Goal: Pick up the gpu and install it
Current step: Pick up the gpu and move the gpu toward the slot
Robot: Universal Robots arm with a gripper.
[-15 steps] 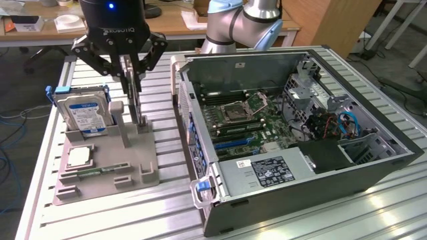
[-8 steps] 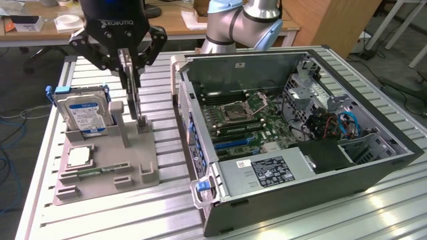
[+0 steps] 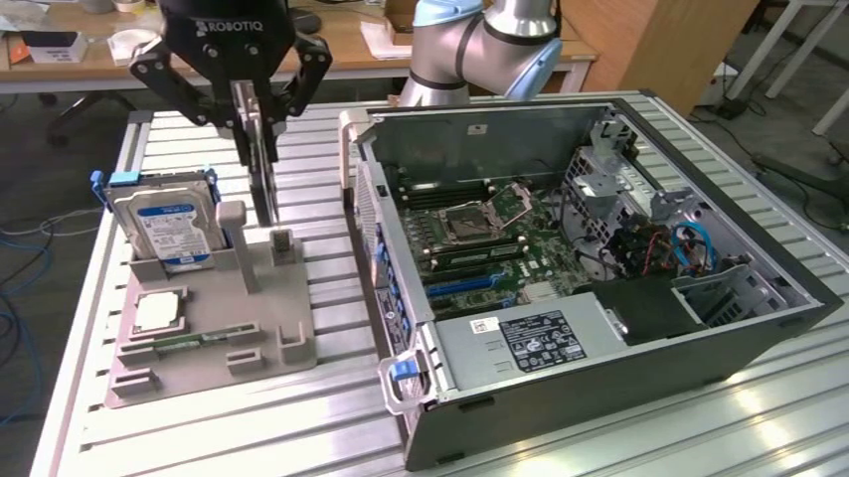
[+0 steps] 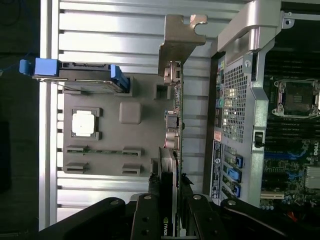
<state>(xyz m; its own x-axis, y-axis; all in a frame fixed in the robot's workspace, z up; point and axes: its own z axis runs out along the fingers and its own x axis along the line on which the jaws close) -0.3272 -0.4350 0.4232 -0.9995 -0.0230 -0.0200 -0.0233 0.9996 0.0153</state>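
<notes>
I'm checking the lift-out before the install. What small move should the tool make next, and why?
Probably a short straight lift. The tool grips the gpu upright on edge, with its lower end close over the holder, so I'd raise it clear before any sideways travel toward the case.

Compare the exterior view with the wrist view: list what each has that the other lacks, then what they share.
Exterior view: the power supply, blue cables and the arm's silver-blue body. Wrist view: the case's perforated rear grille, face-on. Shared: the claw shut on the upright gpu, the hard drive, the CPU chip, the grey tray and the motherboard's CPU socket.
</notes>
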